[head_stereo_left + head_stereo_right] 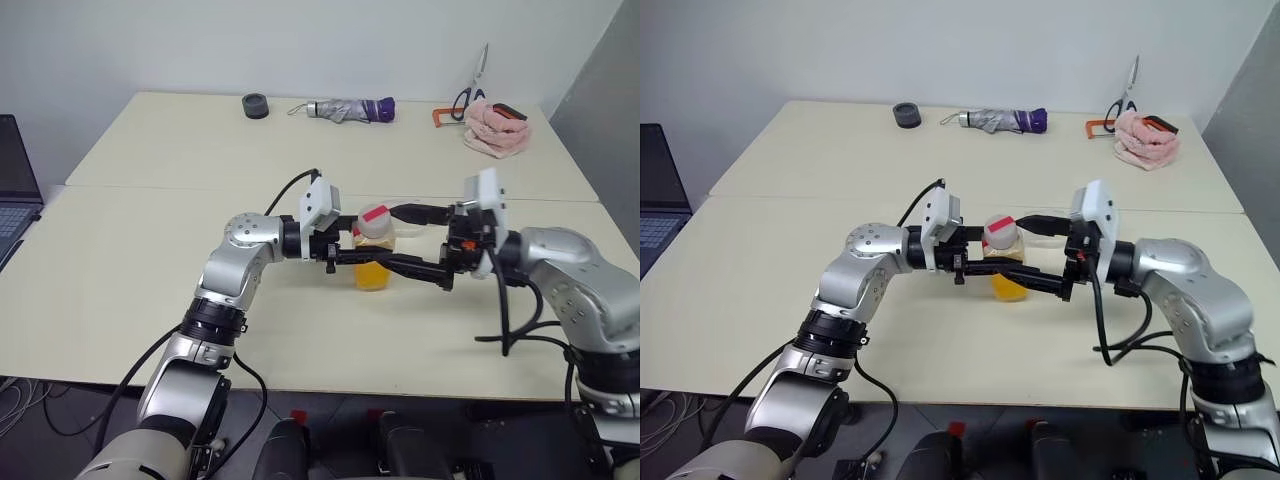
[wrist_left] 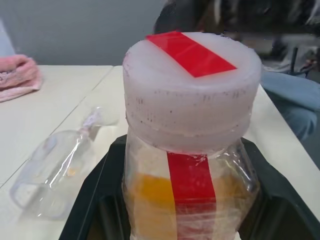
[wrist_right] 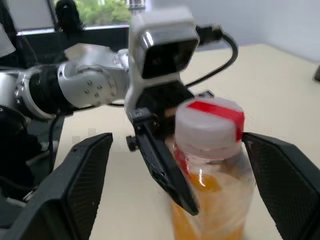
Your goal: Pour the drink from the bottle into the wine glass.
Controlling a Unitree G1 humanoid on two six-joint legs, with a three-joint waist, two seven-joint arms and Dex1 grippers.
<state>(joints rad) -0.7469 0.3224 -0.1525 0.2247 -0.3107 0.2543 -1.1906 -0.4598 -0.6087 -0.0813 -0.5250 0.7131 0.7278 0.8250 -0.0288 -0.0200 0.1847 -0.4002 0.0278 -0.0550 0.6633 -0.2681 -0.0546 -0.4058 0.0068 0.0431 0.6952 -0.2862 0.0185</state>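
My left gripper (image 1: 362, 258) is shut on the body of the bottle (image 1: 374, 262), holding it upright over the middle of the table. The bottle is clear, with a red label strip (image 2: 191, 185) and a pale cap (image 2: 192, 95) crossed by red tape. The orange drink (image 1: 372, 276) fills its lower part. My right gripper (image 1: 392, 238) reaches in from the right, open, one finger on each side of the bottle's top and neither touching it. In the left wrist view, the wine glass (image 2: 52, 170) seems to lie on its side on the table beyond the bottle.
Along the table's far edge lie a black tape roll (image 1: 255, 105), a folded umbrella (image 1: 350, 109), scissors (image 1: 475, 85) and a pink towel (image 1: 495, 128). A laptop (image 1: 15, 190) sits at the left edge. A person's leg in jeans (image 2: 292, 100) shows past the table.
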